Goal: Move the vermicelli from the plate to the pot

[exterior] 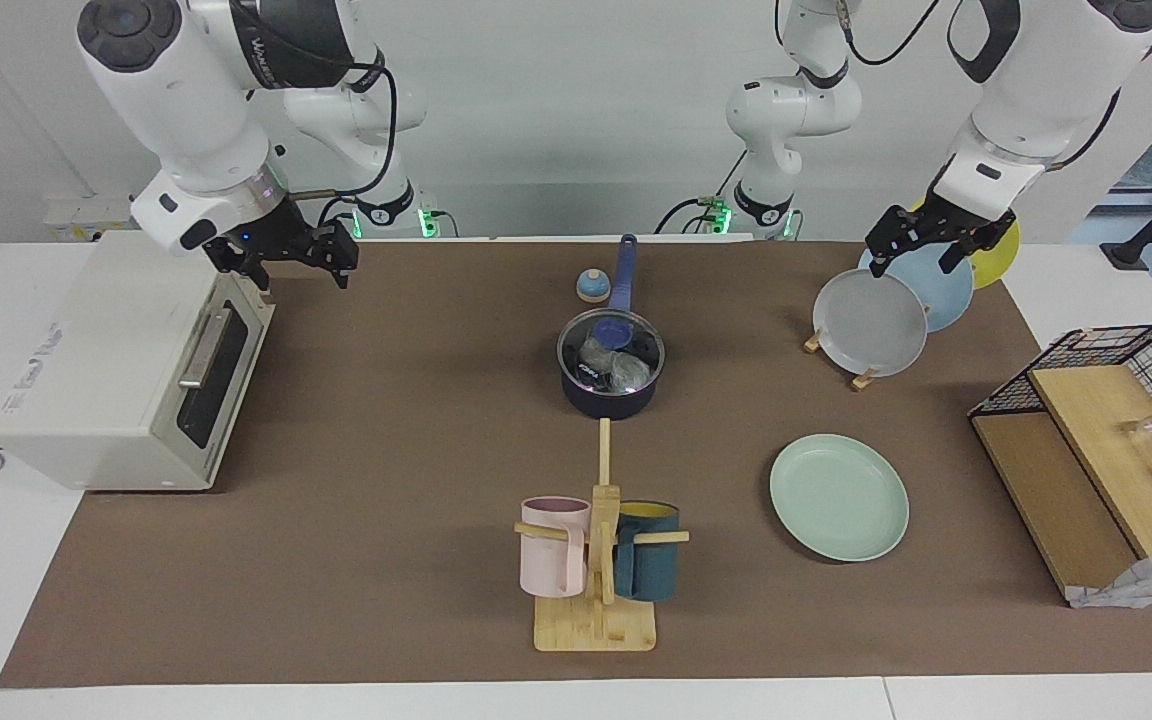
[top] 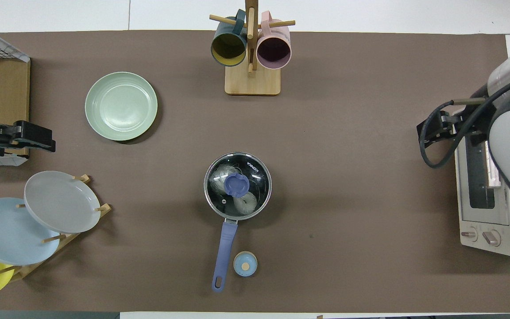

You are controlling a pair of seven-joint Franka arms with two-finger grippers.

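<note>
A: Looking for the vermicelli (top: 225, 173).

B: Found inside the pot (exterior: 608, 402), coiled in pale loops against the black inside, seen through a glass lid (top: 237, 184) with a blue knob. Nothing lying on the plate (top: 121, 106), which sits on the counter (exterior: 386, 480) farther from the robots than the pot, toward the left arm's end.

A: So, judged from that, transfer done?

B: Looks so. No strands to be seen on the counter around the pot.

A: And the tools?

B: Right tool (exterior: 288, 266) up over the corner of the toaster oven (exterior: 116, 360), jaws spread wide, holding nothing. Left tool (exterior: 911, 258) over the rack of plates (exterior: 869, 322), likewise spread and empty. Both well apart from the pot.

A: If asked to lift the bundle again?

B: Probably almost weightless, springy, and brittle if dry. Loose loops likely to snag on a finger or trail over the rim. Best pinched across the dense middle of the bundle, gently, not by a stray loop. Lid off first, taken by the knob.

A: Anything close enough to bump?

B: Only a small blue cap (top: 245, 263) just beside the pot's long handle (top: 224, 248), and the mug rack (exterior: 596, 560) farther from the robots than the pot.
</note>
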